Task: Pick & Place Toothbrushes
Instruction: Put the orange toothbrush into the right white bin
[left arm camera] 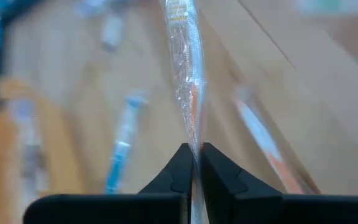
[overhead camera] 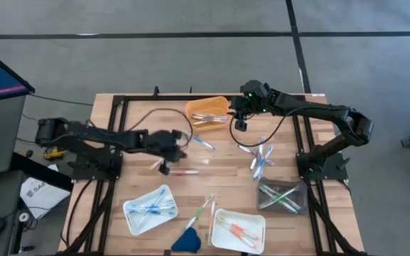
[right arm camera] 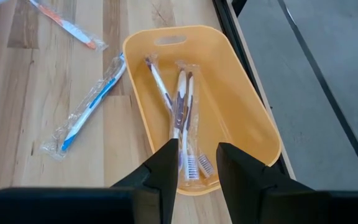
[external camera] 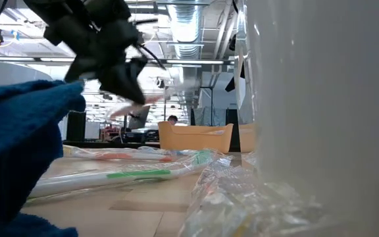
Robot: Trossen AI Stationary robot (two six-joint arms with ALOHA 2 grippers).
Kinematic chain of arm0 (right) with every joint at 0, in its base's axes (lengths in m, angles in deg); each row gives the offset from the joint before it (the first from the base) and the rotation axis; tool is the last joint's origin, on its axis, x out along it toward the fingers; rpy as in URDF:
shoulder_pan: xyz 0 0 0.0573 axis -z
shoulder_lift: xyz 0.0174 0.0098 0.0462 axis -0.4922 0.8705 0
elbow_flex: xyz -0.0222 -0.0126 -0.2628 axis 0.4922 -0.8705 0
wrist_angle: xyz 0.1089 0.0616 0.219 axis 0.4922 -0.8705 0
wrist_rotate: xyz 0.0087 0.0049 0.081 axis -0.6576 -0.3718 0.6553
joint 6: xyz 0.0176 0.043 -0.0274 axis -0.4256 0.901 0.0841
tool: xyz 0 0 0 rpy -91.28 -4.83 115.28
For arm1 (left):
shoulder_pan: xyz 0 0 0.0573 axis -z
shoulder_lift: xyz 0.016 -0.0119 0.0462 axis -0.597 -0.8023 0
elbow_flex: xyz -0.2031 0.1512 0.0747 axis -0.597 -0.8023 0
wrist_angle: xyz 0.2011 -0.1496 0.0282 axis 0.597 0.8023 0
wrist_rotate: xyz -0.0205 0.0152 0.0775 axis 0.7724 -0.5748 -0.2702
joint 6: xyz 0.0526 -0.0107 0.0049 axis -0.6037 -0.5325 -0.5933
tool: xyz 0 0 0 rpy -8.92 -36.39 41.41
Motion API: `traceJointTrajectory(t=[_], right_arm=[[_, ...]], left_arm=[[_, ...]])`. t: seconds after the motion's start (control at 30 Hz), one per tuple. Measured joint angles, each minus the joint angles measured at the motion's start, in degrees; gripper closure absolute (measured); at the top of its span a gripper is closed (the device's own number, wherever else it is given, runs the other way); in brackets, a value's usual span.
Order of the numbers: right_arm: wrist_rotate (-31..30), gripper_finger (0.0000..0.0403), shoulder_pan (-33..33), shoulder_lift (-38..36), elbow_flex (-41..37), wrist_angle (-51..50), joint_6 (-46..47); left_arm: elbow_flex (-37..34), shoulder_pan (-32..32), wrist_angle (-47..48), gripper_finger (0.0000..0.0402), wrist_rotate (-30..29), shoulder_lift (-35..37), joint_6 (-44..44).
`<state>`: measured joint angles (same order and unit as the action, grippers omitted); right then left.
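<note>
Now, left gripper: hanging over the middle of the wooden table, its jaws pressing together on a wrapped orange toothbrush, pinching the clear wrapper by its end.
Right gripper: hovering over the yellow bin at the far edge of the table, its fingers standing apart and holding nothing.
Yellow bin contents: three wrapped purple-and-white brushes are lying inside, crossing one another.
Blue toothbrush: lying in its wrapper on the table just beside the bin.
Loose brushes: sitting in a small cluster on the table near the right arm.
Near trays: a blue tray, a white tray and a dark tray are each holding brushes.
Blue cloth: resting at the near edge between the blue and white trays.
</note>
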<state>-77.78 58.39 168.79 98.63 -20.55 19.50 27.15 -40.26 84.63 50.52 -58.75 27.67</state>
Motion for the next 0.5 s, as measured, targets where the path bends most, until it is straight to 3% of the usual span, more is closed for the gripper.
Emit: traceJointTrajectory(t=[0.27, 0.5], right_arm=[[0.1, 0.0300, 0.0, 0.0, 0.0, 0.7, 0.0], [0.3, 0.0300, 0.0, 0.0, 0.0, 2.2, 0.5]], left_arm=[[0.1, -4.9, -10.5, 0.0393, 3.3, 8.3, 10.2], [0.0, -5.2, -23.1, 0.0393, 4.5, 7.1, 10.9]])
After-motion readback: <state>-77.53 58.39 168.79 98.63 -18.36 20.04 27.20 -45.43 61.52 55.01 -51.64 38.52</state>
